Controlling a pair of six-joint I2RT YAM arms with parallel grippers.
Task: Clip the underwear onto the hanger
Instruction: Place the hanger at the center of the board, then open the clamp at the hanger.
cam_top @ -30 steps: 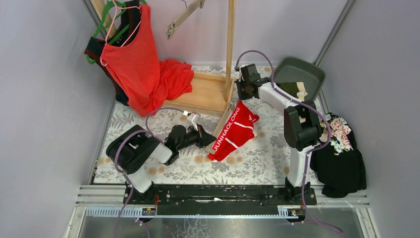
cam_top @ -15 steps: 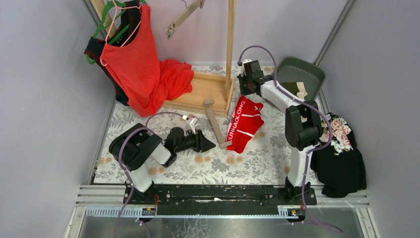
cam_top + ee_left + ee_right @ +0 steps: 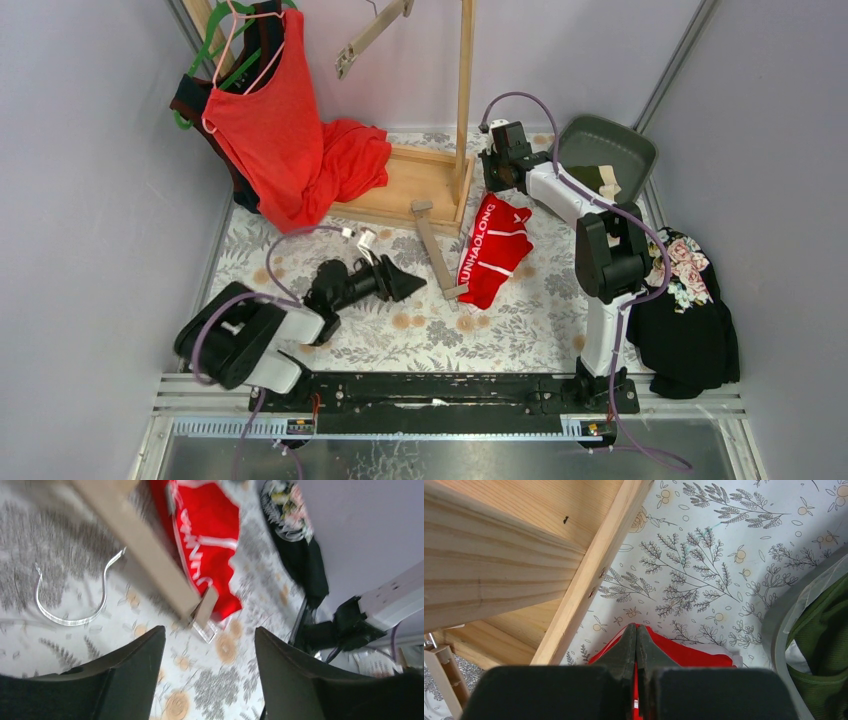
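**Top view.** My left fingers (image 3: 410, 283) sit low over the floral counter (image 3: 520, 320) and point right toward the wooden clip hanger (image 3: 437, 250). The hanger lies flat, with its near end against the red briefs (image 3: 492, 255). My right fingers (image 3: 505, 188) reach down to the far end of those briefs, just right of the wooden rack (image 3: 420, 185). The olive briefs (image 3: 598, 180) rest in the grey tub (image 3: 625, 140) at far right. A red tank top (image 3: 265, 110) hangs at far left. A black floral cloth (image 3: 685, 310) lies at the right edge.

**Left wrist view.** My left fingers stand apart with nothing between them. Beyond them lie the hanger's bar (image 3: 145, 550), its end clip (image 3: 205, 611) and a clear hook (image 3: 75, 618) on the counter. The red briefs (image 3: 210, 535), with white lettering, lie behind the bar.

**Right wrist view.** My right fingers (image 3: 636, 628) are pressed together on the red briefs (image 3: 689, 655), whose cloth rises to a peak at the tips. The rack base (image 3: 574, 595) lies to the left. The tub rim (image 3: 774, 625) and the olive briefs (image 3: 824, 645) are at right.
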